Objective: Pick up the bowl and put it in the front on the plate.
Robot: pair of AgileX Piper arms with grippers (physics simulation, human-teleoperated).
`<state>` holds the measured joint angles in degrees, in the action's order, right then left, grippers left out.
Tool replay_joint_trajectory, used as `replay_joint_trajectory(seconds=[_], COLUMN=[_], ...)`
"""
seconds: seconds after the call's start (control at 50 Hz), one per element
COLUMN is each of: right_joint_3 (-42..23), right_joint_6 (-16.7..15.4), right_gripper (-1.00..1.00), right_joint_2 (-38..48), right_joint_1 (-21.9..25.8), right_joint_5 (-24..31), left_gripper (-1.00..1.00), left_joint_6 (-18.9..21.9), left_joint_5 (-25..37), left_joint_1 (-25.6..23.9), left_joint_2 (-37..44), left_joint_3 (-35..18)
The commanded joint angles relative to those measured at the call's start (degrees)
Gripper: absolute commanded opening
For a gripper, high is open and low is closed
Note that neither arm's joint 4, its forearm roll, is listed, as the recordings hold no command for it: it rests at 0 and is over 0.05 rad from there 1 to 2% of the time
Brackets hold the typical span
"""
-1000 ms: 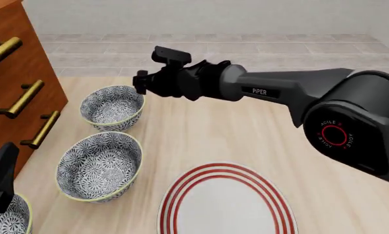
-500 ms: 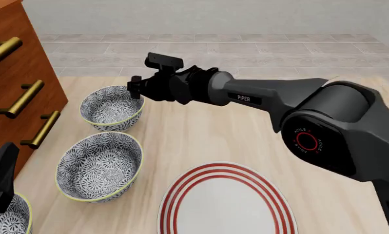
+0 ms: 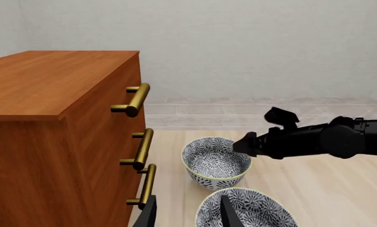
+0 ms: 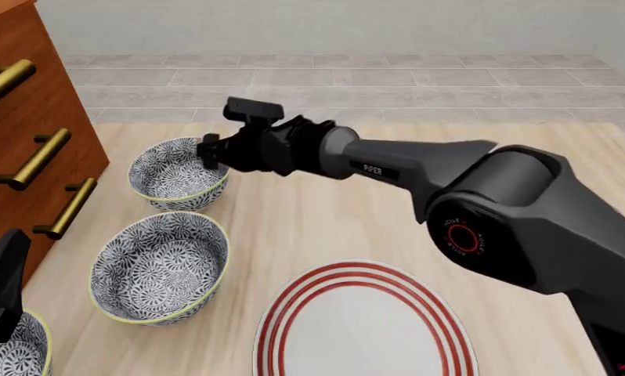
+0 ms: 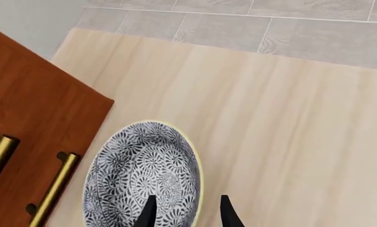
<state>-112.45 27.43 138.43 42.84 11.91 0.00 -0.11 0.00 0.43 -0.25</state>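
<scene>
Three alike blue-patterned bowls stand in a row along the table's left side. The farthest bowl (image 4: pixel 177 174) (image 5: pixel 141 177) (image 3: pixel 215 161) has my right gripper (image 4: pixel 206 150) (image 5: pixel 187 213) at its right rim. That gripper is open, one finger over the bowl's inside and the other outside the rim. The middle bowl (image 4: pixel 161 266) (image 3: pixel 246 211) and the nearest bowl (image 4: pixel 12 354) stand closer to me. The red-ringed plate (image 4: pixel 365 325) lies at the front centre. My left gripper (image 3: pixel 188 215) (image 4: pixel 8 266) hangs open at the front left, holding nothing.
A wooden drawer chest (image 4: pixel 25 133) (image 3: pixel 56 142) with brass handles (image 4: pixel 43 157) stands close against the bowls on the left. The right arm (image 4: pixel 480 204) stretches across the table's middle from the right.
The right arm has swung left and dipped, bringing its gripper from beside the far bowl onto that bowl's right rim. The left arm has stayed put.
</scene>
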Motion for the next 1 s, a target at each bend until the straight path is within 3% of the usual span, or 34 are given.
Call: replay_joint_trajectory(seconds=[0.02,0.88,0.9,1.0], right_joint_3=[-1.91,-4.57,-4.62,-5.7], right_joint_6=[-0.11,-0.09,-0.15,-0.62], right_gripper=[1.0,1.0,-1.0,-1.0], right_joint_2=[1.66,5.14,5.06,5.29], right_joint_1=[0.73,1.85,1.83,1.39], right_joint_5=[0.74,1.46,1.46,2.01], left_gripper=[1.0,1.0,1.0,1.0], left_joint_6=[0.0,0.0,0.0,0.0], left_joint_5=[0.0,0.0,0.0,0.0], left_joint_1=[0.0,0.0,0.0,0.0], left_joint_2=[0.0,0.0,0.0,0.0], left_joint_3=[0.0,0.0,0.0,0.0])
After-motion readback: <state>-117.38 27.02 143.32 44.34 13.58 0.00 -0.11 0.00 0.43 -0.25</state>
